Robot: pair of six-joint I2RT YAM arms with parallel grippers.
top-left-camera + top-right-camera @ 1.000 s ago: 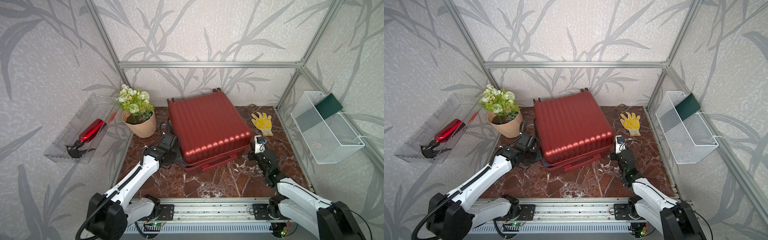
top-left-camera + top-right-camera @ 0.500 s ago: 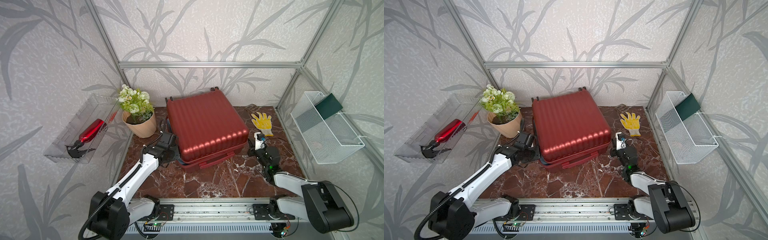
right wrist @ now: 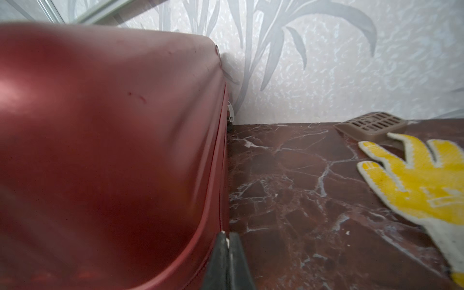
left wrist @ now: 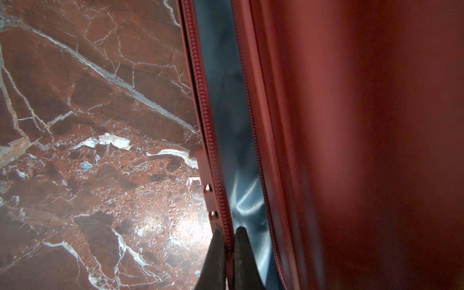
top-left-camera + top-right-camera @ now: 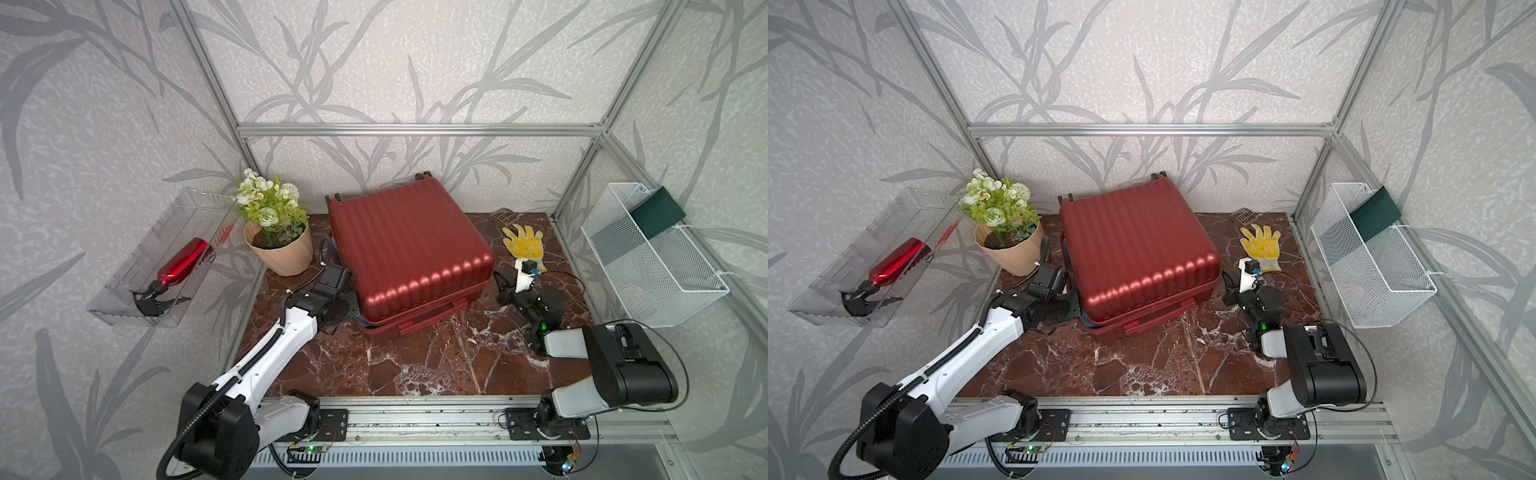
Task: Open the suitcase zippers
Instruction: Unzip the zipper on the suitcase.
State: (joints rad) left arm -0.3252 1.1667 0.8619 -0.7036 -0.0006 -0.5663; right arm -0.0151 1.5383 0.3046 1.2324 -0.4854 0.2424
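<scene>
Red-brown marble with white veins makes up the table (image 5: 415,361) inside leaf-patterned walls, and the small metallic dark-red ribbed hard-shell suitcase (image 5: 409,249) lies flat at its middle in both top views, back edge near the rear wall. Your left jaws are clenched at its front left corner with the thin dark-red zip track (image 4: 203,100) running between their tips. The seam there gapes enough to show pale blue fabric lining (image 4: 226,100); whether a pull is in the pinch I cannot tell. Your right jaws are clenched at the zip seam by the case's right front corner, touching it. That is the weak spot, I think: little braces the shell, so a tug along the track may drag or swivel the whole case toward the beige pot of white flowers (image 5: 282,253) instead of parting the teeth. If the pinch is on tape rather than a pull, it may slip off or snag the lining. On the right side the seam looks closed, so expect the lid to bind if you lift early
</scene>
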